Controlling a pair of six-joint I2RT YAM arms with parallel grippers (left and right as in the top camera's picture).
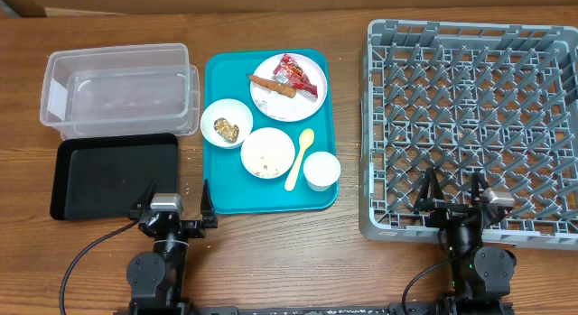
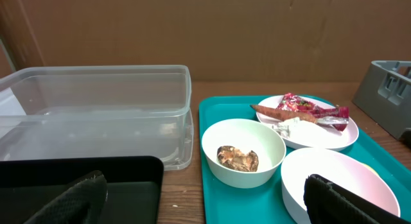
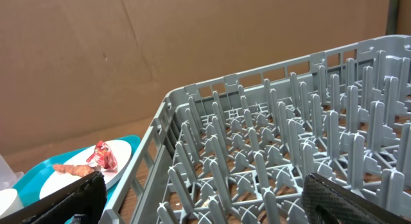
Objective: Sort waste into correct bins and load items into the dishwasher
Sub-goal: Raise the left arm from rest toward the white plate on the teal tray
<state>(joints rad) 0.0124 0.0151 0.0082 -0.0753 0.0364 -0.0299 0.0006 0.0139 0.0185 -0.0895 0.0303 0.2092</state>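
Observation:
On the teal tray, a pale plate [image 1: 307,103] holds a red wrapper [image 1: 298,76], a carrot and a white napkin [image 2: 292,128]. One white bowl [image 1: 226,123] holds brownish scraps [image 2: 237,158]; another bowl [image 1: 267,152] holds rice grains. A yellow spoon [image 1: 300,160] and a small white cup [image 1: 321,171] lie beside it. The clear tub [image 1: 117,89] and the black tray [image 1: 113,175] are empty at the left. The grey dish rack [image 1: 379,125] is empty at the right. My left gripper [image 1: 173,211] and right gripper [image 1: 456,202] are open and empty near the front edge.
The teal serving tray [image 1: 217,76] sits between the bins and the rack. A brown cardboard wall stands behind the table. My right gripper [image 3: 205,198] hovers over the rack's front left corner; my left gripper [image 2: 205,205] spans the gap between the black tray and the teal tray.

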